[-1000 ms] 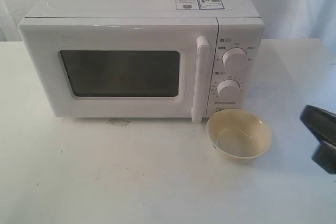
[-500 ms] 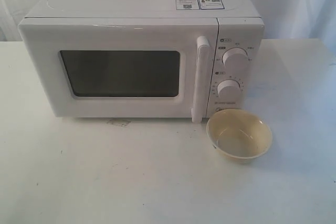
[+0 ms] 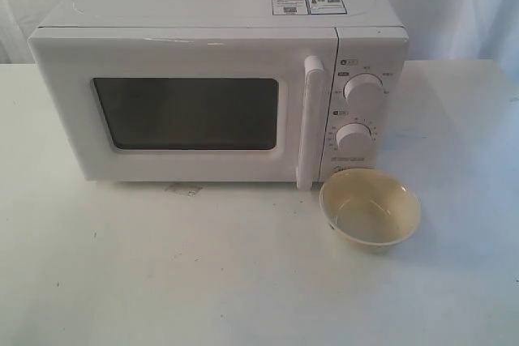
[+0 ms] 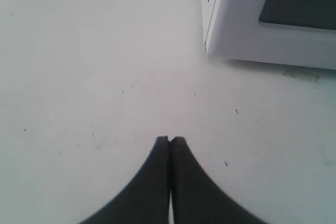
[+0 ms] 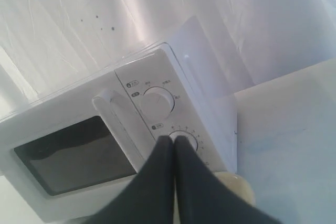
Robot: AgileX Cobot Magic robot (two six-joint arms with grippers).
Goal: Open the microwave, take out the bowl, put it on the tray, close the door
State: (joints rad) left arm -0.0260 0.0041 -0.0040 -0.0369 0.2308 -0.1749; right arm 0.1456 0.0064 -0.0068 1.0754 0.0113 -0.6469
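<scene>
- While the door [image 3: 182,111] sat flush shut on the microwave [image 3: 219,46], the bowl [image 3: 370,211] stood upright on the table [image 3: 203,281], outside the oven.
- Bowl was just in front of the control panel, below the lower knob [image 3: 355,137] and right of the foot of the handle [image 3: 310,123]. Its far rim overlapped the oven's bottom edge in the exterior view, so I couldn't tell whether they touched.
- Bowl was cream-yellow and looked empty.
- Door had a dark window [image 3: 186,113], with the tall white bar handle at its right edge. The upper knob [image 3: 362,89] sat directly above the lower one.
- Two stickers [image 3: 308,3] lay on the oven's top, toward the right front.
- A small pale scrap [image 3: 183,190] lay flat on the table, just in front of the door's lower edge.
- Left gripper [image 4: 169,139] had its fingers pressed together with nothing between them. It hung over bare table near the oven's left front corner, well apart from the bowl.
- Right gripper [image 5: 175,138] was likewise closed tight and empty. It was raised, with its wrist view looking at the oven front at a tilt. The fingertips lined up with the lower knob in that view, but contact couldn't be judged.
- A sliver of the bowl's rim showed past the right gripper's finger in its wrist view.
- White cloth backdrop [image 3: 454,6] hung behind the table.
</scene>
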